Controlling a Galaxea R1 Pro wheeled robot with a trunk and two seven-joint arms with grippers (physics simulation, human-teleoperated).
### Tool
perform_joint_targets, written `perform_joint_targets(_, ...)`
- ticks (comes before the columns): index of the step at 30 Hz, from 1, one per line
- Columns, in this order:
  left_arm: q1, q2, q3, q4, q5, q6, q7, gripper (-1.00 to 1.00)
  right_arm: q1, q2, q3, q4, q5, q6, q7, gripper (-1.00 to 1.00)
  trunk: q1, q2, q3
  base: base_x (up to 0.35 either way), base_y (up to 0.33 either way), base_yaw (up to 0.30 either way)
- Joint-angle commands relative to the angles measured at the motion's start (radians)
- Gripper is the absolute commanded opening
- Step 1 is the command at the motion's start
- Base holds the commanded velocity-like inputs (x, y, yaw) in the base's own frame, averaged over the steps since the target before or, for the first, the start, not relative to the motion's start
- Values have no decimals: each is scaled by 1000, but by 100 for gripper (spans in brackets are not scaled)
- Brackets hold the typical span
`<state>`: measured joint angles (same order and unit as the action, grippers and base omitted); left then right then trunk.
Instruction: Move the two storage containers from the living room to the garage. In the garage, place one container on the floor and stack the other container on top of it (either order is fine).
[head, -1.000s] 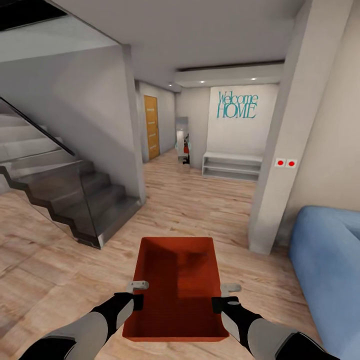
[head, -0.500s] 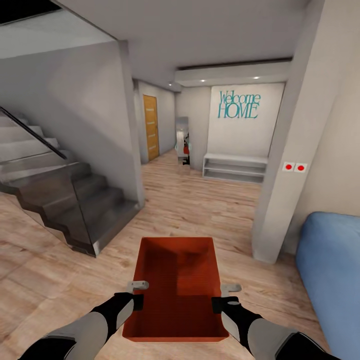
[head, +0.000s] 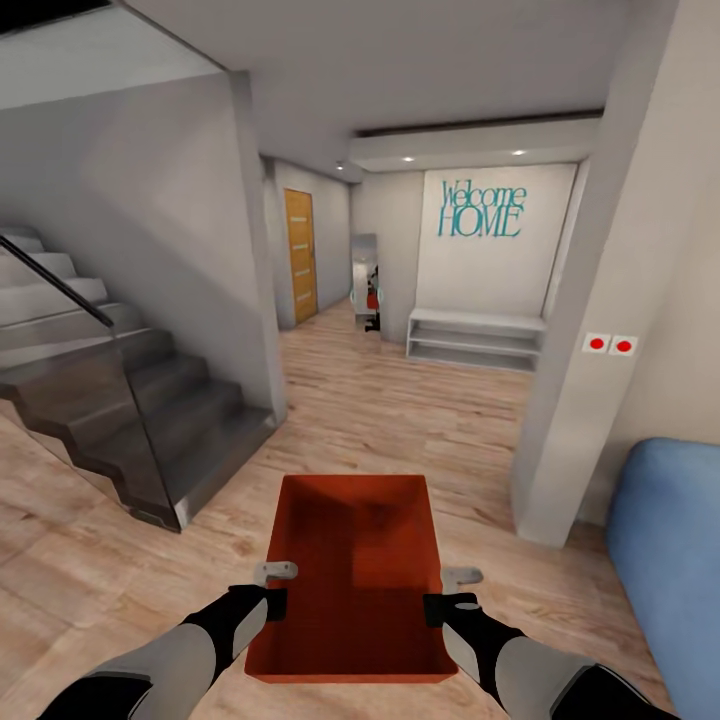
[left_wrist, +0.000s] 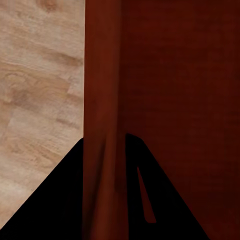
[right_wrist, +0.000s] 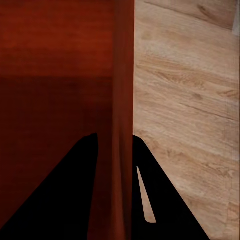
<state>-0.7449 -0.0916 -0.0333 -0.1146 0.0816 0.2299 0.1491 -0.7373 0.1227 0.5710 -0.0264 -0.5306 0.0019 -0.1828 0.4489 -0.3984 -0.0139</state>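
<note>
Wood plank floor (head: 400, 420) runs ahead of you toward the hallway. Your left gripper (head: 272, 590) is clamped on the storage container's (head: 350, 570) left wall, your right gripper (head: 448, 593) on its right wall (bin carried level, off the floor), stairs (head: 130, 400) left, sofa (head: 670, 560) right.

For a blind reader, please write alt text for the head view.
Both claws, left claw and right claw, grip the side walls of an orange-red storage container above wood floor. Ahead: stairs, a hallway, a blue sofa.
</note>
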Motion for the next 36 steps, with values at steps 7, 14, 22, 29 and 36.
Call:
perform_joint_targets(7,-1,0,10,-3,-8,7,7,-100,-1,3,16,0,-14,0,2,-100,1,-2,-1,322,0,0)
perform_joint_targets(14,0,0,10,-3,-8,6,7,-100,0,3,17,0,-14,0,2,-100,1,-2,-1,322,0,0)
perform_joint_targets(22,-1,0,10,-3,-8,6,7,-100,0,3,17,0,-14,0,2,-100,1,-2,-1,322,0,0)
perform_joint_targets(29,0,0,10,-3,-8,6,7,-100,-1,3,16,0,-14,-3,0,-100,1,-2,-1,322,0,-36)
perform_joint_targets(36,0,0,10,-3,-8,6,7,-100,-1,5,17,0,-14,-2,1,-100,1,-2,-1,322,0,-221)
